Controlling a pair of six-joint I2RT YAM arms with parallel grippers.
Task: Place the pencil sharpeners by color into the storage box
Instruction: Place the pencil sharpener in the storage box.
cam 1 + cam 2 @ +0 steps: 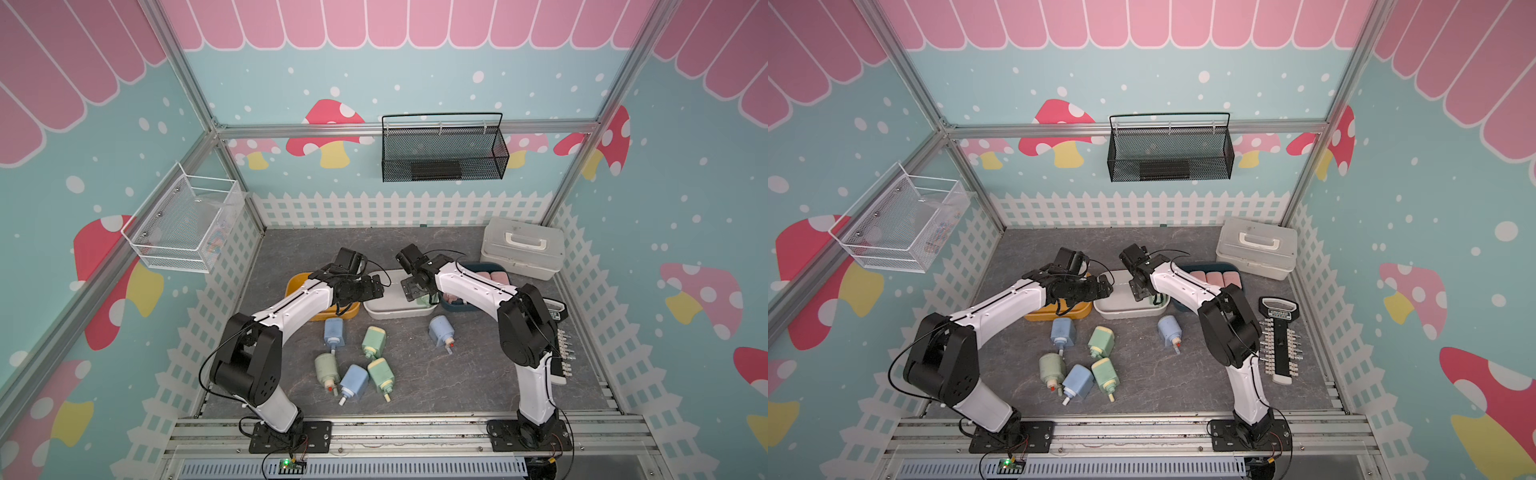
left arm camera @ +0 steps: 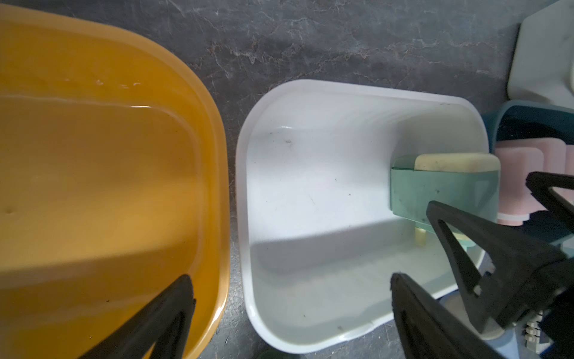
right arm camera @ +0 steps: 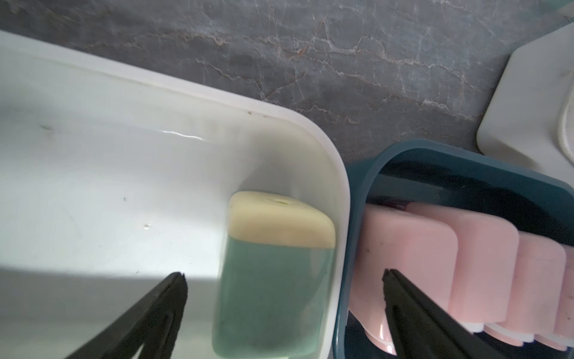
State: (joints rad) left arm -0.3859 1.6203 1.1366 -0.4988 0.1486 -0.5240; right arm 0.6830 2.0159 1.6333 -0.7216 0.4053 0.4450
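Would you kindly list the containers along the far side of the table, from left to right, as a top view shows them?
Yellow oval plastic tub → white rectangular plastic tub → dark blue plastic tub → white lidded plastic case with a handle.

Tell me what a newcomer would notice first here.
Six loose blue and green sharpeners lie scattered across the middle of the grey table. Behind them a yellow bin, a white bin and a dark blue bin stand in a row. Pink sharpeners sit in the blue one, and the right gripper hangs open over a lone green sharpener in the white one.
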